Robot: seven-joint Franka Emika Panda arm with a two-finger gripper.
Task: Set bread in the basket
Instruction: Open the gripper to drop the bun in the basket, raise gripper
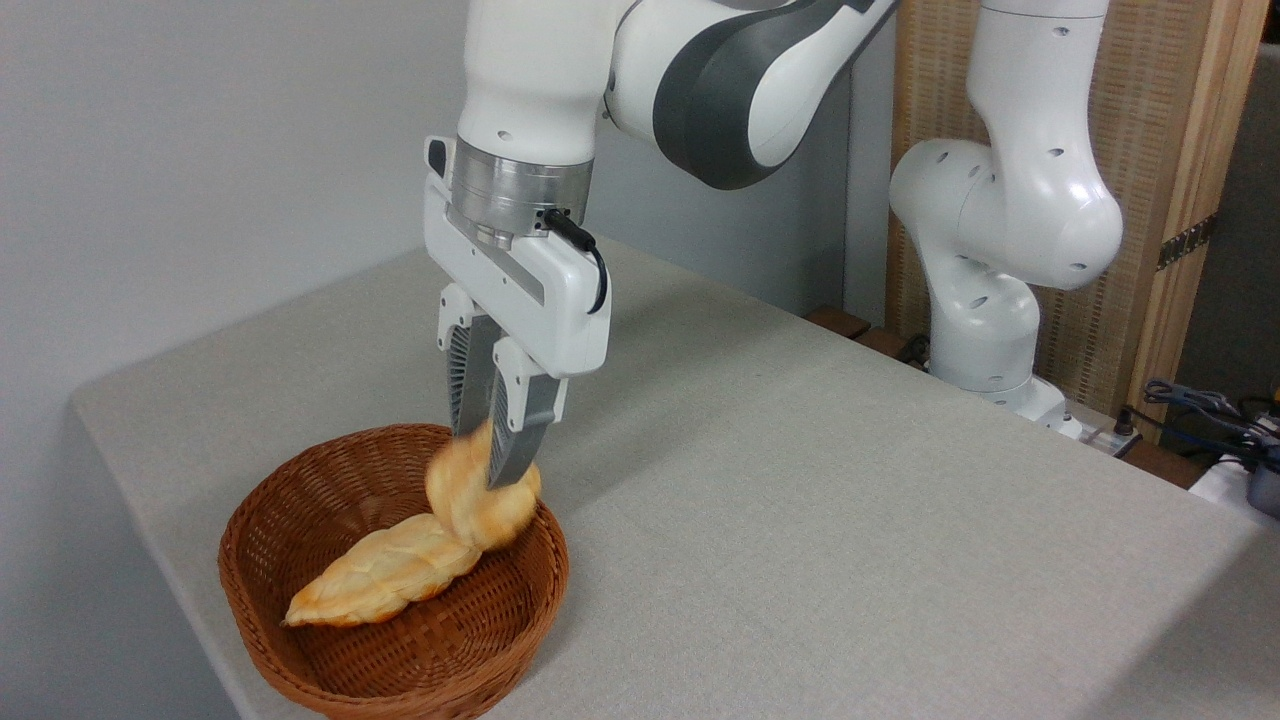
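The bread (470,500), a small golden-tan bun, hangs edge-on between the fingers of my gripper (485,462), which is opening to let it go. It is slightly blurred. The bun sits over the right inner part of the basket (300,650), a round brown wicker bowl at the table's near left corner. Its lower edge seems to touch the end of a long pale braided loaf (385,585) that lies inside the basket; I cannot tell whether it rests there.
The grey cloth-covered table (850,500) stretches to the right and back of the basket. The basket stands close to the table's left and front edges. The arm's white base (985,340) stands at the far right edge, with cables (1200,405) beyond it.
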